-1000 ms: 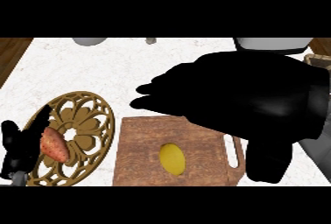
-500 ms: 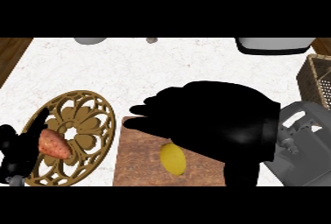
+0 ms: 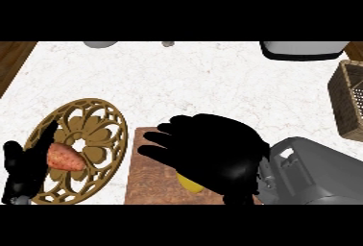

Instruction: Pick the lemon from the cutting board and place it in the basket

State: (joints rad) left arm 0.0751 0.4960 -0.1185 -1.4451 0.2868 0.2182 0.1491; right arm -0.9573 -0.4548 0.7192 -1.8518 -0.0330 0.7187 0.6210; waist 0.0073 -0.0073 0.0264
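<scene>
A yellow lemon (image 3: 191,184) lies on the brown cutting board (image 3: 152,180) near the lower edge; only a small part shows. My right hand (image 3: 212,153) hovers right over it, fingers spread and pointing left, hiding most of the fruit. Whether the hand touches the lemon cannot be told. The wicker basket (image 3: 349,103) stands at the right edge, well away from the hand. My left hand (image 3: 20,168) rests at the lower left edge, fingers up.
A gold filigree trivet (image 3: 89,129) lies left of the board with an orange-red vegetable (image 3: 62,157) on it. A grey appliance (image 3: 301,49) stands at the back right. Small grey objects (image 3: 102,44) sit at the back edge.
My right hand has come down and towards me over the board, covering more of the lemon. The forearm now shows at the lower right. The left hand has stayed put.
</scene>
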